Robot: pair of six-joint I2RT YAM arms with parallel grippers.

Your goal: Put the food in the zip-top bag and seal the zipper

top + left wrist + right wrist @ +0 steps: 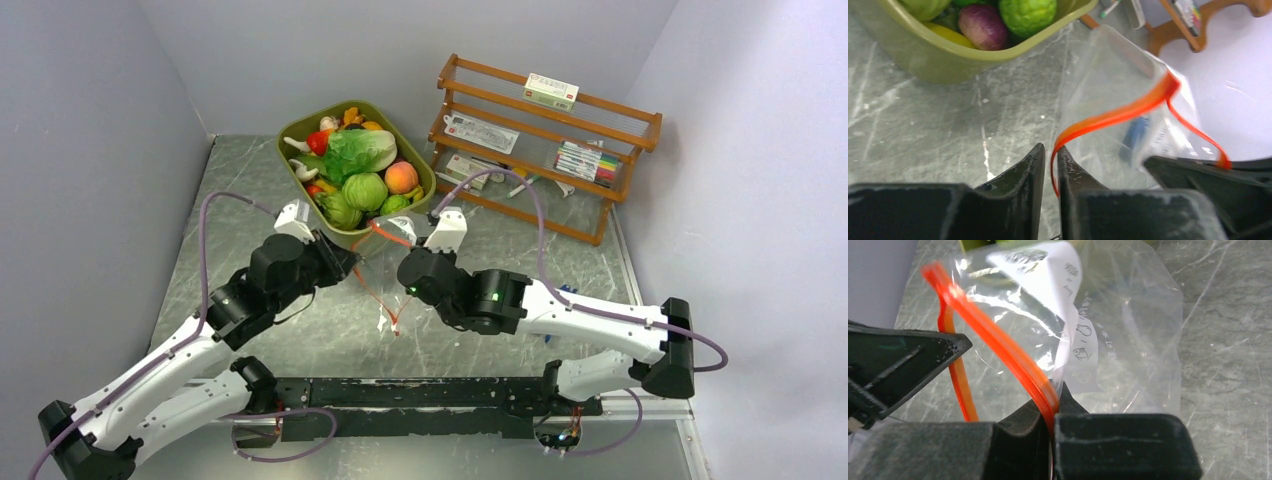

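The overhead view is lit brightly and evenly from above; soft shadows are cast beneath the arms (180,350) onto the table (330,345), where a pale sheen is seen at centre; in the left wrist view the left gripper (1050,150) and zipper (1118,116) are blurred; in the right wrist view glare is caught on the zip-top bag (1143,330), and the right gripper (1052,402) is rendered soft at the bottom edge.

I assess this as a robotics lab test cell: plain lilac partition walls (80,150) box in a marbled tabletop (300,345), a black mounting rail (420,392) spans its near edge, and toy food (365,190) fills a tub (284,140).
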